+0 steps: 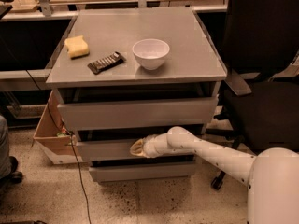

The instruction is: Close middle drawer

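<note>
Middle drawer sits 2nd of three in the grey bench, btwn the taller top drawer and the shorter lowest front. Its front looks nearly level w/ the fronts around it, w/ a dark gap above, so prob. only a short way left to go; exact amount can't be told from this angle.

Tool is pressed against the drawer front, a bit right of ctr, w/ the white arm reaching in from the right. The tool is closed.

Handling, as a judgement:
- Front is flat, stiff and has no handle, so nothing to grab. It's a push job, not a grip.
- Drawer is wide and shallow and prob. light, so it should slide easily on its runners.
- Smooth face means the tool could skid sideways if the push is angled; press square to the front.
- Best contact is near ctr of the front. An off-ctr push on a wide drawer may rack it and jam it.
- Not fragile, but a hard shove would jolt the bowl, sponge and snack bar on the bench top.
</note>
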`<state>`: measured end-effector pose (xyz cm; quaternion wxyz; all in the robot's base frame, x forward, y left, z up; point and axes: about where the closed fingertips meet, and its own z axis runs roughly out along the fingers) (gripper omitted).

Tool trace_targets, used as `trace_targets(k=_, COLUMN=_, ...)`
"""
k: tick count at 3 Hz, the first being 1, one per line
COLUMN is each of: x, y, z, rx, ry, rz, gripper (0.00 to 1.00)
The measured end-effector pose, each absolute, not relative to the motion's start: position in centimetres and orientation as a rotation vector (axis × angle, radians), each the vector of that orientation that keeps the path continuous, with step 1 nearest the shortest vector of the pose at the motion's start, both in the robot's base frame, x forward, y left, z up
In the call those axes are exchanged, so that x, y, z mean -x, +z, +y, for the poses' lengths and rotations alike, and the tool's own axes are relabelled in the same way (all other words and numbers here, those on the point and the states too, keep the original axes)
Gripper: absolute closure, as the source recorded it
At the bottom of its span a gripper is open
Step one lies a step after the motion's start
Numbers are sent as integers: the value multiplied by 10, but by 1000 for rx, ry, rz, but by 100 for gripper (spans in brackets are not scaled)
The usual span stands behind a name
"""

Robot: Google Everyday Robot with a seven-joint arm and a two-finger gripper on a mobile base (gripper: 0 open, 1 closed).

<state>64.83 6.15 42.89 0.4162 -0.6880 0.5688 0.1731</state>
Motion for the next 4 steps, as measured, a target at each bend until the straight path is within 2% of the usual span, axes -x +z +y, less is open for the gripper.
trace_targets(k=2, x=-598, y=428, z=33, rx=1740, ry=428, rz=1520, gripper=100)
trace_targets(k=4, x=-531, y=439, z=-51, rx=1692, ry=441, rz=1774, gripper=100)
